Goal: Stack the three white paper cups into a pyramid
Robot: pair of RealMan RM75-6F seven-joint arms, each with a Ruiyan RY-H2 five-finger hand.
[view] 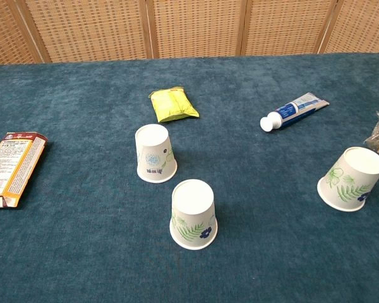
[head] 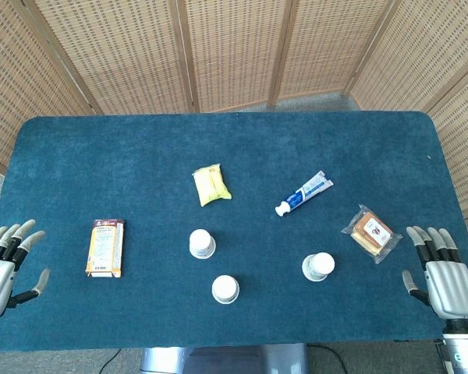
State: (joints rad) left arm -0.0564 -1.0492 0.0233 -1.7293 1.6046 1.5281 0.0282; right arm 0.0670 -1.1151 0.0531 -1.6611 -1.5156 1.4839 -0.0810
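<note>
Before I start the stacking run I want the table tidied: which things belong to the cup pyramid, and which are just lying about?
Belongs to the job:
left paper cup
front paper cup
right paper cup

Just lying about:
yellow snack packet
toothpaste tube
orange-and-white box
clear-wrapped snack

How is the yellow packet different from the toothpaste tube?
The yellow packet is short, squarish and plain yellow; the toothpaste tube is long, thin, and white and blue with a round white cap. The packet lies left of the middle, behind two cups, and the tube lies farther right. Both lie flat on the blue table, untouched by either hand.
</note>
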